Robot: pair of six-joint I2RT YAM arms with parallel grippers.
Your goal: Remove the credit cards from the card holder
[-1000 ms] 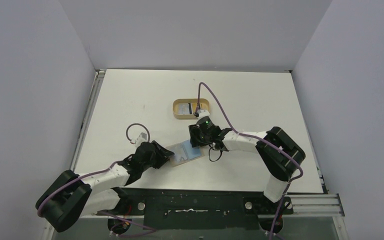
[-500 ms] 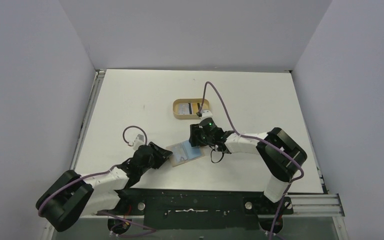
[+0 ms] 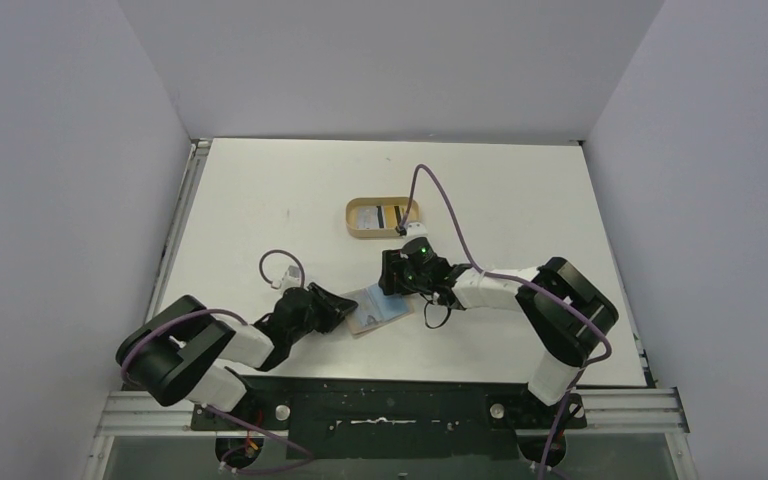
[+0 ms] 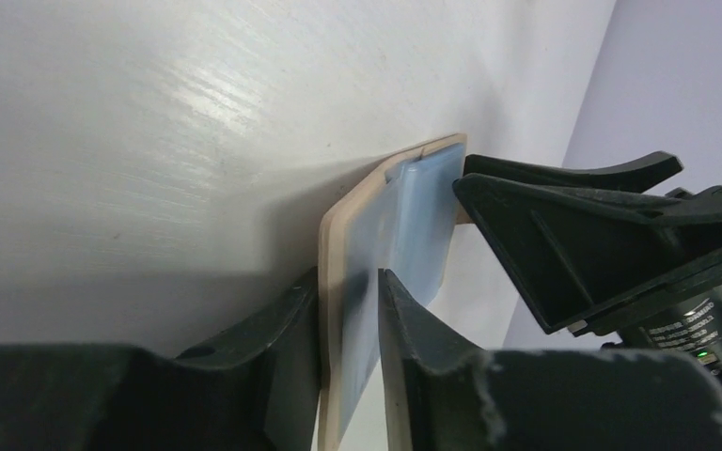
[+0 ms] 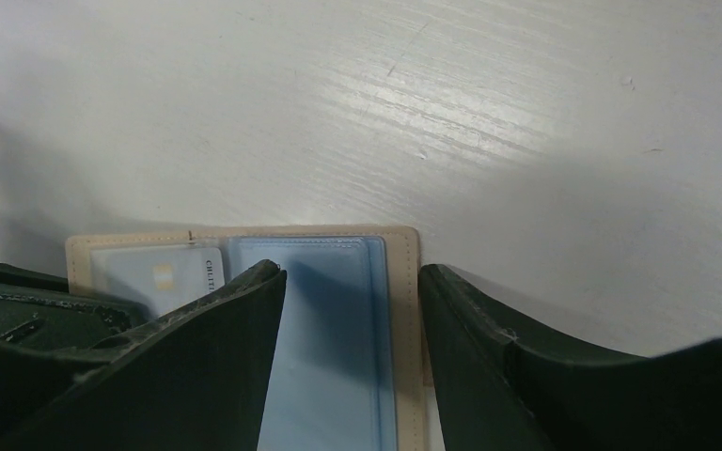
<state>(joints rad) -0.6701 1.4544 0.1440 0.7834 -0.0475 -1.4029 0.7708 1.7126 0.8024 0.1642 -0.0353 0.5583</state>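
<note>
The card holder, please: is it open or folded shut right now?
Open: the card holder lies spread, both blue inner sleeves facing up, a card tucked in one.

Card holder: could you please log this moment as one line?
left gripper: closing on card holder edge | right gripper: open over it | credit card: inside

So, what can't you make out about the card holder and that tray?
- Top view: what lies in the oval tray, too small.
- Right wrist: lower part of the card holder, cut off by frame edge and right gripper.
- Left wrist: whether the left gripper pinches it; fingers cover contact.
</note>
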